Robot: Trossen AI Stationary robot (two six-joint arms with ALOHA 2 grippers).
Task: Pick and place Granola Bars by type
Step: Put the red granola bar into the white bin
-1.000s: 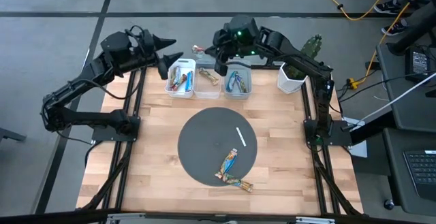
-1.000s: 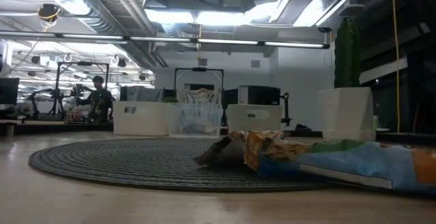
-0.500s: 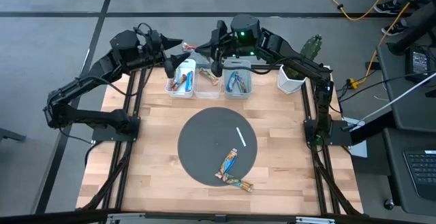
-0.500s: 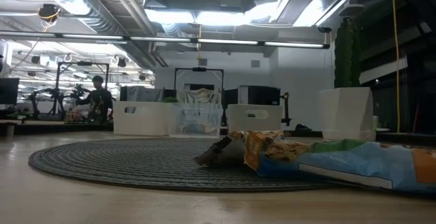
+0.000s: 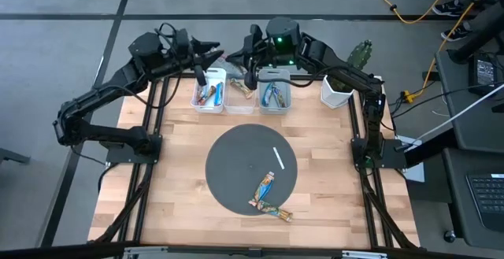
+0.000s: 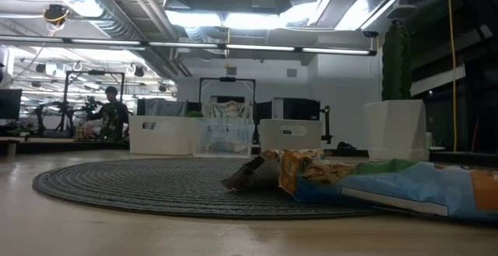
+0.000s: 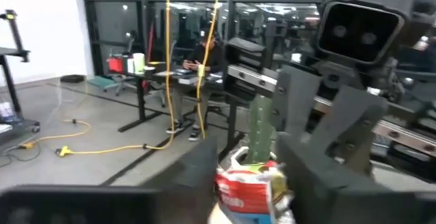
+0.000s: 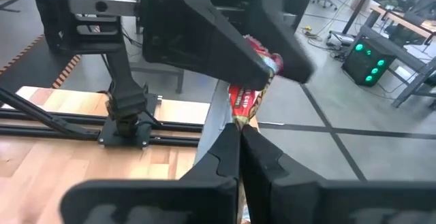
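Observation:
A red granola bar [image 5: 229, 55] hangs in the air just beyond the table's far edge, between my two grippers. My left gripper [image 5: 216, 52] reaches it from the table's left and is still closing around it. My right gripper [image 5: 246, 58] reaches it from the right, with its fingers together at the bar's other end. Two more bars, a blue and orange one [image 5: 264, 186] and a brown one [image 5: 277, 212], lie on the round dark mat [image 5: 228, 153]. Three bins at the far edge hold sorted bars: white [image 5: 209, 91], clear [image 5: 239, 90] and grey [image 5: 274, 94]. My left gripper has the red bar's upper part [image 8: 267, 62] between its two parted fingers, not yet pinched, one to each flat side [image 7: 248, 186]. The fingers come roughly level from the table's left. The bar is lifted clear of everything. My right gripper's shut fingertips [image 8: 231, 142] meet the bar's lower wrapper end [image 8: 240, 115], coming from the table's right. The end appears pinched between the tips, but the fingers hide the exact spot.
A thin white stick [image 5: 277, 157] lies on the mat. A white cup [image 5: 335, 94] with a green cactus stands at the far right corner. In the low view the two mat bars [image 6: 366, 180] fill the near right. Bare wood lies left and right of the mat.
My left gripper has moved toward the table's right and far edge, up to the red bar beside my right gripper. My right gripper has turned a little and stayed at the far edge. The bar has stayed in the air between them.

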